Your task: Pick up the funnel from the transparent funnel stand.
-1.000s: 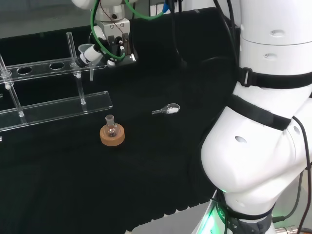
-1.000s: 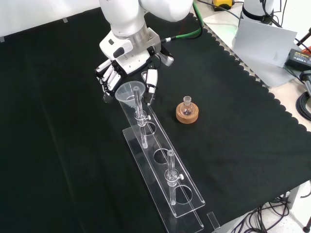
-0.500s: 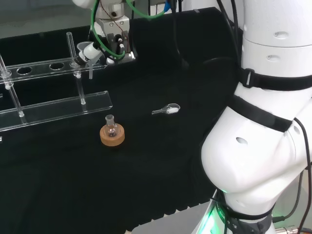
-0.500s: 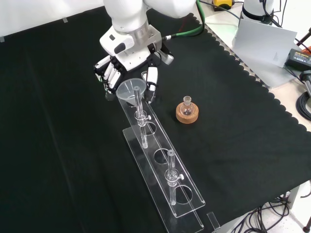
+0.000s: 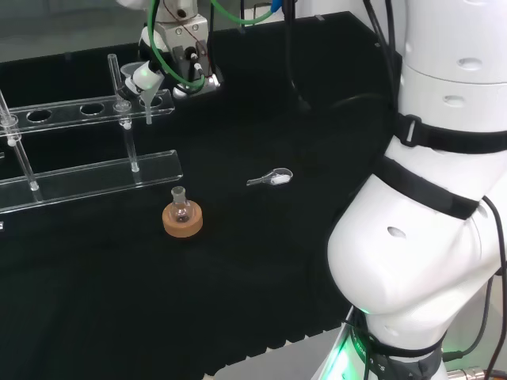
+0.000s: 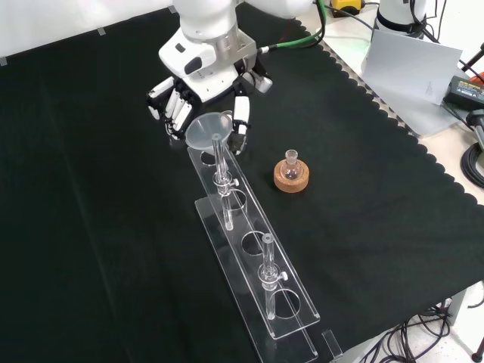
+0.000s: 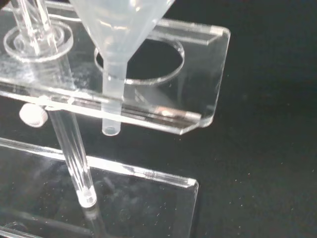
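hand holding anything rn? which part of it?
Yes: the hand is curled round the clear plastic funnel, gripping its cone near the rim. The spout hangs free by the transparent funnel stand.

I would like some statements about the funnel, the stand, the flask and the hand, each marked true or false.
1. The hand has its fingers around the funnel. True.
2. The funnel's stem still passes down through the hole in the funnel stand. False: in the wrist view the stem hangs in front of the upper plate, clear of the hole.
3. The small flask sits in a red ribbed ring. False: it sits in a cork ring.
4. A small scoop lies on the black cloth to the right of the flask in the head view. True.
5. The flask stands inside the funnel stand. False: it stands on the cloth beside the stand.
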You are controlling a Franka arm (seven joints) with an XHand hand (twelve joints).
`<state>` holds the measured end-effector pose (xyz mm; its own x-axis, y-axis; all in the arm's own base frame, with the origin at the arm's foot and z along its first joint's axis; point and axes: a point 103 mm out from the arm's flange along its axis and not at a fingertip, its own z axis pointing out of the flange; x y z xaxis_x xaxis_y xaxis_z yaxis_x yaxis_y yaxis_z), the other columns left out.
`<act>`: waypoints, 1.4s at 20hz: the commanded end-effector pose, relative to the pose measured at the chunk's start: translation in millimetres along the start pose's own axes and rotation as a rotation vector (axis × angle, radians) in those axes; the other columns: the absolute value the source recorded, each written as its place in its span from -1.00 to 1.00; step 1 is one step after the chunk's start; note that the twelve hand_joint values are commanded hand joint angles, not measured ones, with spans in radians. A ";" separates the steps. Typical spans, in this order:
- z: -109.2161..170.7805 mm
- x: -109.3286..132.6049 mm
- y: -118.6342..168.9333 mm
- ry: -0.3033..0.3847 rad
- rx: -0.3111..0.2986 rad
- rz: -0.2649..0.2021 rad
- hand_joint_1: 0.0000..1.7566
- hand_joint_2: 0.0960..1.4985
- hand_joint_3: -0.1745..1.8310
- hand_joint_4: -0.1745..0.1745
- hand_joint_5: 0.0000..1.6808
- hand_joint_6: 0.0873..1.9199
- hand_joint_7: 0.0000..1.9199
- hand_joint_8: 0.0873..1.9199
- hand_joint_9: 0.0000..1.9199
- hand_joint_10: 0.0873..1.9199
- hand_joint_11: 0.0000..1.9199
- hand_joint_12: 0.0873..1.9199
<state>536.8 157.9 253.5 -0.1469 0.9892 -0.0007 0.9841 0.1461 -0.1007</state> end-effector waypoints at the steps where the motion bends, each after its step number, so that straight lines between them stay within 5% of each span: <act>1: -13.2 -4.4 -13.4 -0.026 -0.042 -0.007 -0.10 -0.07 -0.80 -0.07 -0.19 -0.51 0.17 -0.55 -0.15 -0.62 -1.00 0.51; 19: -75.8 -16.8 -34.3 -0.020 -0.182 -0.043 -0.05 -0.07 -0.78 -0.04 -0.20 -0.44 0.18 -0.54 -0.11 -0.63 -1.00 0.55; 28: -93.3 -35.9 -70.8 -0.022 -0.183 -0.021 -0.05 -0.07 -0.78 -0.04 -0.21 -0.43 0.17 -0.54 -0.11 -0.64 -1.00 0.55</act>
<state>505.2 132.8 344.0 -0.1805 0.9832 -0.0269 0.9795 0.1822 0.0863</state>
